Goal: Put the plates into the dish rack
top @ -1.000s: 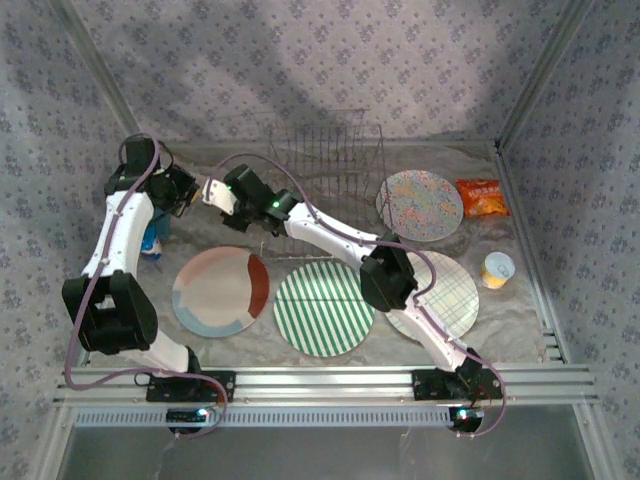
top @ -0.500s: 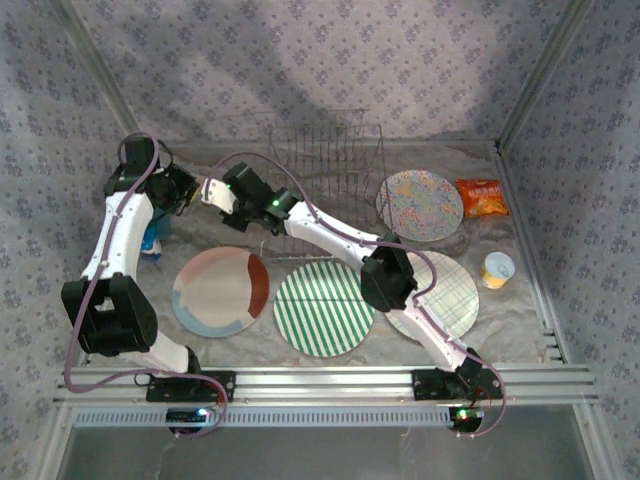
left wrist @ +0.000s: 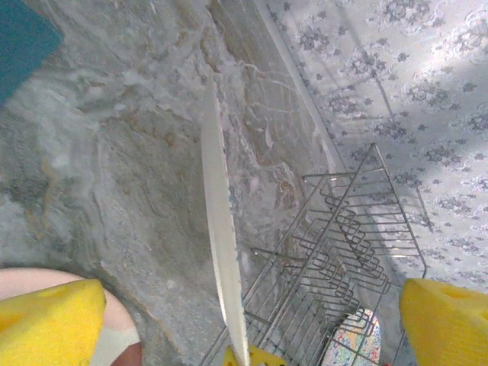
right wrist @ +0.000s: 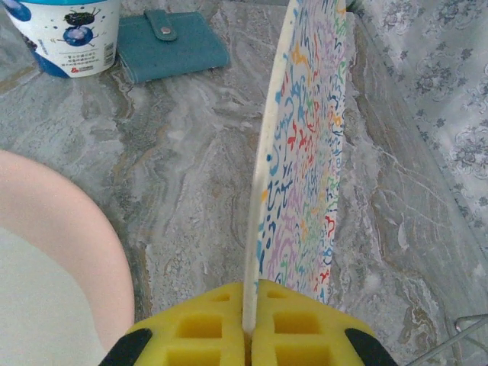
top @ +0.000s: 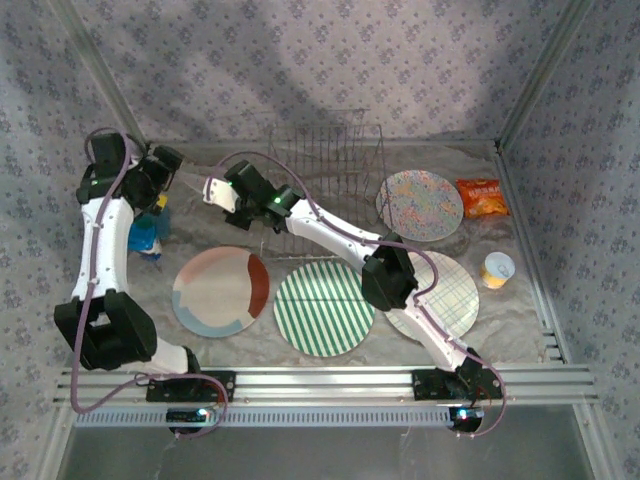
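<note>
The plates are mostly lying flat on the desk [top: 455,158]: the cream plate [top: 220,292], the striped plate [top: 323,308], the plaid plate [top: 455,290] and one floral plate [top: 420,204]. The fifth, the held floral plate [right wrist: 305,152], is standing on edge above the desk's far left. The right claw [right wrist: 245,324] is clenching its rim. The left claw [top: 172,176] is hanging released, its pads [left wrist: 49,324] spread wide on either side of that plate and touching nothing.

Governing relation: the dish rack [top: 330,150] is sitting to the right of the held plate and slightly farther back, near but apart. The plate's long edge is pointing away from the right claw. Whether its face is lining up with the tine rows cannot be told. The right arm is carrying, so it is judged the arm to insert.

Obstructions: the open left claw is flanking the plate, and the rack's near wire frame is facing the approach. The blue tub [right wrist: 65,30] and the wallet [right wrist: 174,47] are lying leftward, off the path.
</note>
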